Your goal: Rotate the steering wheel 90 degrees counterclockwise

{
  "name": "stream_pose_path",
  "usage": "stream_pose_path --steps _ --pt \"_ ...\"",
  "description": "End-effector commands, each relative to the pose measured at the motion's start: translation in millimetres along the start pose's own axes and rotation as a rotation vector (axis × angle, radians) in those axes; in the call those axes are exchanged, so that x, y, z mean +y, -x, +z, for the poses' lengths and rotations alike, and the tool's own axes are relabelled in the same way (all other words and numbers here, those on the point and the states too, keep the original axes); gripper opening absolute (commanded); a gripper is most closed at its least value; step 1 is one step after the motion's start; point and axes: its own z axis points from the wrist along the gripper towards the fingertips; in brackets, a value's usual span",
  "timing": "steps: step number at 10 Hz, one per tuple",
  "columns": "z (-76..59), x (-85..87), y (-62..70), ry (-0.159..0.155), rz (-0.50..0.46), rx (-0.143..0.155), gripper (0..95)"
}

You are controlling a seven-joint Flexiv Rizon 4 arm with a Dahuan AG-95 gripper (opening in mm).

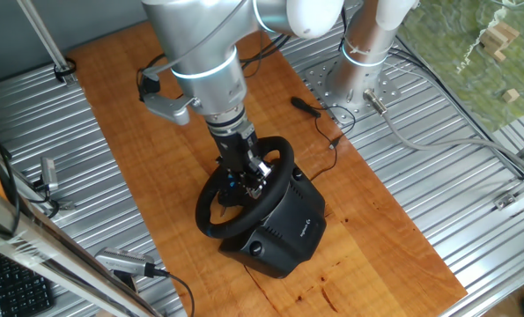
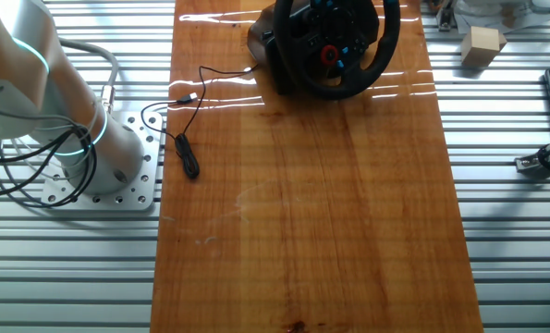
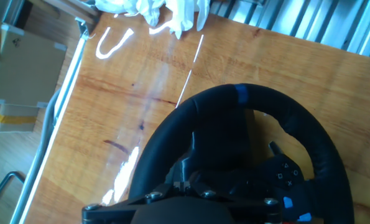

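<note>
The steering wheel (image 1: 210,222) is a black round racing wheel on a boxy black base (image 1: 290,231), standing on the wooden board. In the other fixed view the wheel (image 2: 386,44) sits at the board's far edge, its red hub button showing. My gripper (image 1: 247,174) reaches down inside the rim near the hub. In the hand view the rim (image 3: 322,149) arcs across the frame with a blue mark (image 3: 242,94) at its top. The gripper's fingers do not show clearly there; they are shut on the wheel near the hub. The contact itself is dark and hard to make out.
A black cable with a plug (image 2: 189,159) lies on the board near the arm's mounting plate (image 2: 103,176). A small wooden block (image 2: 482,44) sits right of the wheel. White cloth (image 3: 166,12) lies beyond the board's far end. Ribbed metal table (image 1: 473,202) surrounds the board.
</note>
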Motion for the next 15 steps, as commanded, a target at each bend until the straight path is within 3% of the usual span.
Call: stream_pose_path --steps 1,6,9,15 --pt "1.2 -0.7 1.0 0.016 -0.014 -0.005 0.0" --pt "10.8 -6.2 2.6 0.062 -0.066 -0.02 0.0" --pt "11.1 -6.3 2.7 0.093 -0.092 -0.033 0.0" --pt "9.6 -5.3 2.0 0.124 -0.099 -0.043 0.0"
